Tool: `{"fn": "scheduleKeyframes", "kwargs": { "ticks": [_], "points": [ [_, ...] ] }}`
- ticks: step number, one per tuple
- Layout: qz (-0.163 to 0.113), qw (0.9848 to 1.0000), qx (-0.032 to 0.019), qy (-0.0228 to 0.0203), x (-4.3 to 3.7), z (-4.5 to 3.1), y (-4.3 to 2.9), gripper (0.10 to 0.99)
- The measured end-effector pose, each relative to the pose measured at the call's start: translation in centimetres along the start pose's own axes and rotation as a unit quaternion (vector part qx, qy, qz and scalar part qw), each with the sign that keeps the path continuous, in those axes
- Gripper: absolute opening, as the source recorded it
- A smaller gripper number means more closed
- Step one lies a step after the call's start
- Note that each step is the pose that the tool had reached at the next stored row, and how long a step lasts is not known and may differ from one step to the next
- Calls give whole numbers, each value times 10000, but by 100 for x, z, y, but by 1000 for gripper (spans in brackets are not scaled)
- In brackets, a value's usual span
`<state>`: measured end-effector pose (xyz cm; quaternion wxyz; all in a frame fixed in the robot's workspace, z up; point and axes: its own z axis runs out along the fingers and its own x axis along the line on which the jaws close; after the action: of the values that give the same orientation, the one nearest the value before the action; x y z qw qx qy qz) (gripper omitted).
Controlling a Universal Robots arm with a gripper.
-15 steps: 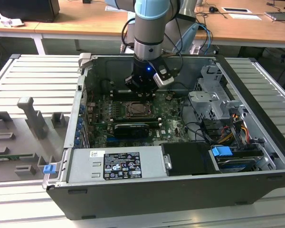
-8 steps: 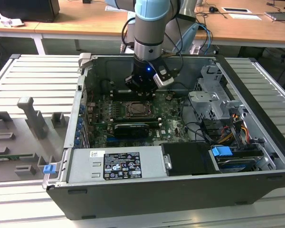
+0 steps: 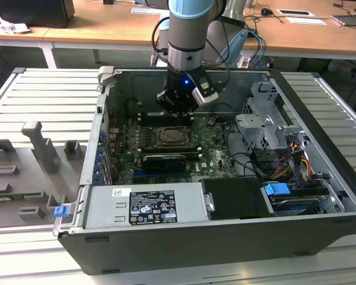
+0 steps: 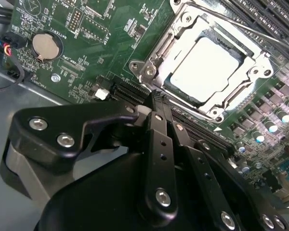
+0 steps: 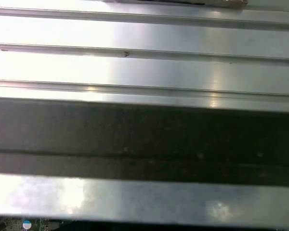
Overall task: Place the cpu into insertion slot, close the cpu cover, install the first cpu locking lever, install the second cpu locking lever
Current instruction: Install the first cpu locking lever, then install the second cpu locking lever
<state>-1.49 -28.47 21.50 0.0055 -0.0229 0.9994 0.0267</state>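
The pale silvery square cpu point(image 4: 205, 68) lies flat in the silver-rimmed insertion slot point(image 4: 149, 72), upper right of the second wrist view, framed by the closed thin metal cpu cover point(image 4: 245, 72).

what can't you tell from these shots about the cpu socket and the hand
- Locking levers: in the second wrist view a thin rod crosses above the cpu cover, but whether either lever is hooked cannot be told; the frame edge cuts it off.
- The cpu: glare washes out its face in the second wrist view.
- The insertion slot: too small in the exterior view to judge.
- The hand: its own black body hides the fingertips.
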Motion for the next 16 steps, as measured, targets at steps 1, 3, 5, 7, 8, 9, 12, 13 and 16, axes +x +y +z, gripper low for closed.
{"fn": "scheduleKeyframes", "kwargs": {
  "ticks": [1,3,5,7,8,9,12,13,16],
  "points": [
    [0,10000,0,0,0,0,-4,106],
    [0,10000,0,0,1,0,-9,106],
    [0,10000,0,0,1,-1,-13,106],
    [0,10000,0,0,1,-1,-19,106],
    [0,10000,0,0,1,-2,-25,106],
    [0,10000,0,0,2,-2,-37,106],
    [0,10000,0,0,2,-3,-54,106],
    [0,10000,0,0,3,-4,-64,106],
    [1,10000,0,-1,4,-4,-78,106]
  ]
}}
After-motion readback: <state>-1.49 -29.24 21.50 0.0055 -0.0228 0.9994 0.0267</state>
